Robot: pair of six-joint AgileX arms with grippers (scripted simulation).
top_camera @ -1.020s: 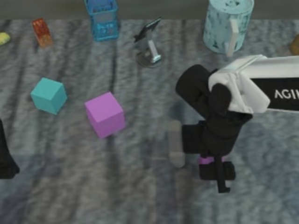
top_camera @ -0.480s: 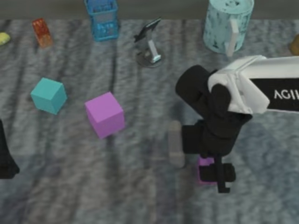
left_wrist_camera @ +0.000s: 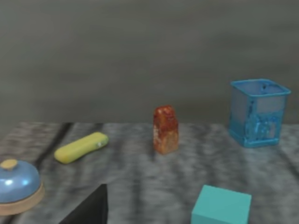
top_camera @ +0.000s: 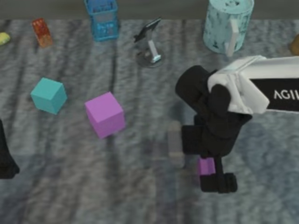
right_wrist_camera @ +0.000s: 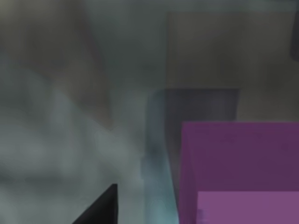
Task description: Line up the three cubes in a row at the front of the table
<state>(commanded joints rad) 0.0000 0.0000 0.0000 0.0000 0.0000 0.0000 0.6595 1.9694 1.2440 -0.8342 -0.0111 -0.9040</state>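
The small magenta-purple cube (top_camera: 205, 166) rests on the table (top_camera: 140, 186) near the front right. My right gripper (top_camera: 217, 183) hangs over it, open. In the right wrist view the cube (right_wrist_camera: 238, 172) sits apart from the one dark finger (right_wrist_camera: 100, 207) that shows. The large light-purple cube (top_camera: 105, 114) lies left of centre. The teal cube (top_camera: 48, 95) is farther left and also shows in the left wrist view (left_wrist_camera: 222, 205). My left gripper (top_camera: 4, 161) stays parked at the left edge, open and holding nothing.
Along the back stand an orange-red block (top_camera: 42, 31), a blue mesh basket (top_camera: 102, 18), a phone stand (top_camera: 149, 44) and a pale teal mug (top_camera: 226, 23). The left wrist view also shows a blue bell (left_wrist_camera: 16, 184) and a yellow bar (left_wrist_camera: 81, 147).
My right gripper has shifted toward the table's front, and more of the magenta-purple cube now shows behind it. The other cubes and the left arm have not moved.
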